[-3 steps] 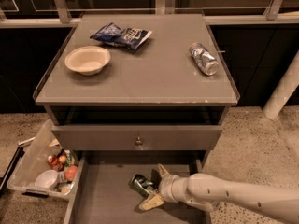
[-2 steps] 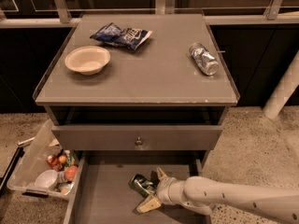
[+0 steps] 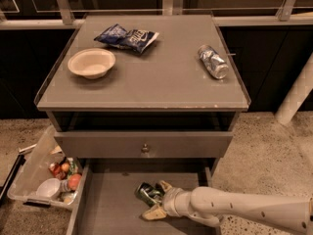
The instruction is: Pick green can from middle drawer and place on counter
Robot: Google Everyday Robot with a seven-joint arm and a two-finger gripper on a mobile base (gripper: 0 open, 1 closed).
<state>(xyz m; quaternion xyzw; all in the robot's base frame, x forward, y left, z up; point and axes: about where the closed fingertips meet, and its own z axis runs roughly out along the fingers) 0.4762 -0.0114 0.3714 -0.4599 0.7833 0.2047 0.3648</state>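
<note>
The green can (image 3: 146, 192) lies on its side on the floor of the open middle drawer (image 3: 107, 204), near the drawer's middle. My gripper (image 3: 158, 199) reaches in from the right on a white arm. Its two pale fingers are spread, one above the can's right end and one (image 3: 152, 212) below it, so the can's right end sits between them. The fingers look open and do not look clamped on the can. The counter (image 3: 161, 82) is the grey top of the cabinet above.
On the counter are a cream bowl (image 3: 91, 62), a blue chip bag (image 3: 126, 37) and a crinkled silver-blue can (image 3: 213, 61). A closed drawer front with a knob (image 3: 145, 147) overhangs the open drawer. A clear bin of items (image 3: 44, 180) sits on the floor at left.
My gripper has pushed a little further left, so its spread fingers now straddle the green can's right end. The can has stayed in place.
</note>
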